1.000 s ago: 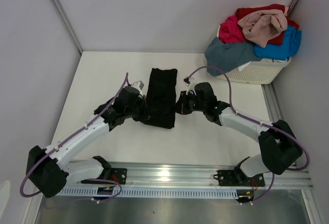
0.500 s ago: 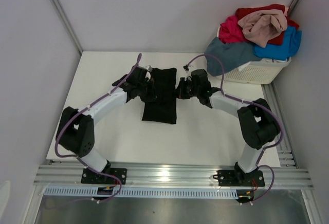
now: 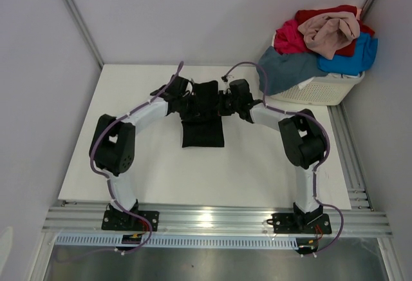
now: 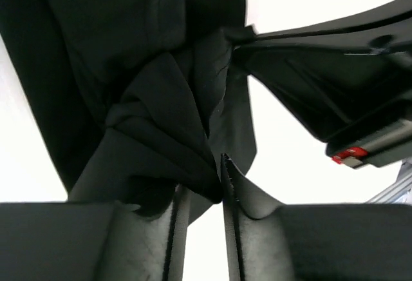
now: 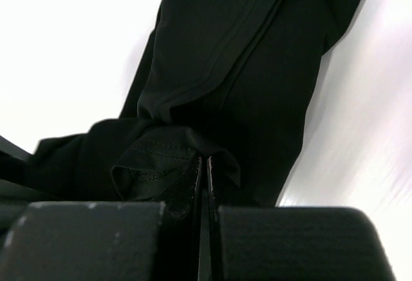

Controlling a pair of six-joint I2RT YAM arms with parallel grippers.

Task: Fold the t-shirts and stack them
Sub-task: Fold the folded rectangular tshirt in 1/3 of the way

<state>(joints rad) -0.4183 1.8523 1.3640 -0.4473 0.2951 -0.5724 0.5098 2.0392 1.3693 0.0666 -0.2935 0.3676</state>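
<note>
The white table (image 3: 129, 165) holds one black t-shirt (image 3: 203, 133). It lies in the middle as a long folded strip that runs from near to far. At the far right, a white basket (image 3: 328, 91) is heaped with the other t-shirts (image 3: 325, 36), pink, red, blue and grey, all in a lump. The black t-shirt looks soft, thin and light. It will likely flop and slide open if it is let go too fast, but it cannot break. The best place to hold it is probably at the edges of a fold, one spot on each side, so that all the layers lift together and stay flat. The left arm (image 3: 145, 115) reaches out from the near left and bends in toward the far end of the shirt. The right arm (image 3: 267, 115) does the same from the near right, so the two meet face to face over the cloth. The right gripper (image 5: 203, 165) is squeezed tight on a bunched bit of the shirt's edge. The left gripper (image 4: 205, 194) has its jaws a little way apart, with white showing between them. A fold of black cloth sits right at the tips, and it looks loose, not pinched.
</note>
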